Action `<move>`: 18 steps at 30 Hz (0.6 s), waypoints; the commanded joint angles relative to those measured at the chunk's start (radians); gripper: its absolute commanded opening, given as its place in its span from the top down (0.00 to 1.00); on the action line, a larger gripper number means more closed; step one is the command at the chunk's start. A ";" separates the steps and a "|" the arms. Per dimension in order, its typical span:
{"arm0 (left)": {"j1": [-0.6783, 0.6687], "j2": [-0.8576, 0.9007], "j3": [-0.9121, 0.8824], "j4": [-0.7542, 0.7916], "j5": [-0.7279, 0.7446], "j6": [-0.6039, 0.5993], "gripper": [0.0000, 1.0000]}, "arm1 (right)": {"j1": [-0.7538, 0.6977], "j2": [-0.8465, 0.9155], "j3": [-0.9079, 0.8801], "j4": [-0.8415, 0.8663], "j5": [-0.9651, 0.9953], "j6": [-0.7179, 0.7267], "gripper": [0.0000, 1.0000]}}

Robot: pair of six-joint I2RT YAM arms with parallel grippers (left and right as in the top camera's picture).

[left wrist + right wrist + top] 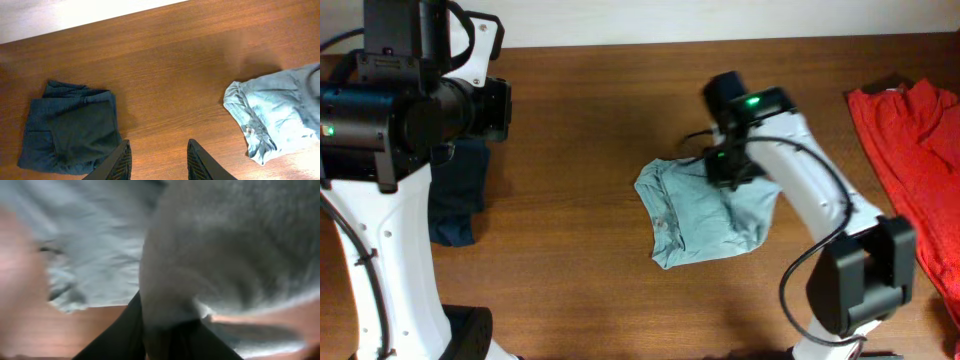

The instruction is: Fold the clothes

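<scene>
Clothes [705,215] lie crumpled on the bench [580,150] overhead, pale blue-green, thin and wrinkled, the right end effector [725,165] at their top edge. Left wrist: left end effector [157,160] spread, empty. Right wrist (blurred): it pinches a fold.

Pale blue-green garment [705,220]: thin wrinkled cloth, loosely crumpled, lying on the table [580,270] right of centre, seamed edge facing left.

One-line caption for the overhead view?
Right gripper grips the bunched pale blue-green garment mid-table; navy clothes lie left, red garment right.
</scene>
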 commanded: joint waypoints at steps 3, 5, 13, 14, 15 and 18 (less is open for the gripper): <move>0.004 0.001 -0.002 0.003 -0.007 -0.009 0.64 | 0.161 0.053 0.006 0.037 -0.011 0.061 0.84; 0.004 0.001 -0.002 0.002 -0.007 -0.009 0.63 | 0.207 0.066 0.006 0.046 -0.010 0.081 0.83; 0.004 0.001 -0.002 0.002 -0.003 -0.009 0.63 | 0.280 0.105 0.006 0.067 -0.006 0.085 0.84; 0.004 0.001 -0.002 0.002 -0.003 -0.009 0.63 | 0.275 0.105 0.006 0.063 -0.005 0.086 0.85; 0.004 0.001 -0.002 0.002 -0.003 -0.009 0.63 | 0.269 0.102 0.009 0.059 0.002 0.086 0.85; 0.004 0.001 -0.002 0.002 -0.003 -0.009 0.63 | 0.251 0.097 0.037 0.017 0.021 0.085 0.86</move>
